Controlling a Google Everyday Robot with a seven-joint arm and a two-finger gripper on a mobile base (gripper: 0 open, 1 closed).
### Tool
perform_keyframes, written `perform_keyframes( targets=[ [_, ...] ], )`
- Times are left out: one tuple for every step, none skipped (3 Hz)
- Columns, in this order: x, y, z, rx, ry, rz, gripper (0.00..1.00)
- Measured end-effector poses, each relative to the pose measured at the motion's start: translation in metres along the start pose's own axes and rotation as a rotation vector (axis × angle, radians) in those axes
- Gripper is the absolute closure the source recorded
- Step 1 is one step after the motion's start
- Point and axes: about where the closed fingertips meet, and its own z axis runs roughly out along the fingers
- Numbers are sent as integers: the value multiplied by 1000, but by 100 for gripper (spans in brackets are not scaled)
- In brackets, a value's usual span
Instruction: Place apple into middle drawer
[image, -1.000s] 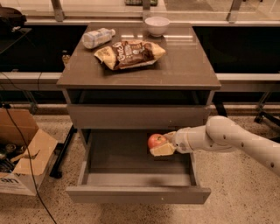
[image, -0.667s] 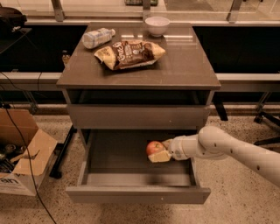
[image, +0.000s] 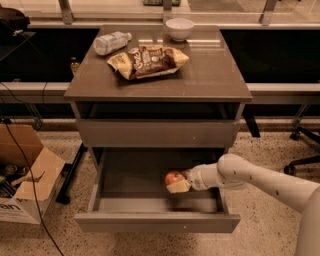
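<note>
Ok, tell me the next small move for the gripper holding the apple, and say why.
Probably lower a little and let go. The gripper holds the apple inside the open middle drawer, low over its floor near the right side, so only the release seems left.

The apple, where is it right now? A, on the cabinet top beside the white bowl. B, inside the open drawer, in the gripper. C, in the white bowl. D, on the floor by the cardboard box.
B: the apple is held in the gripper, which reaches in from the right, low over the tray of the open middle drawer.
</note>
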Motion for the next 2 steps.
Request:
perform_keyframes(
  targets=[
    [34,-10,28,1,48,75,73],
    [51,-15,40,9,77,115,50]
  ],
)
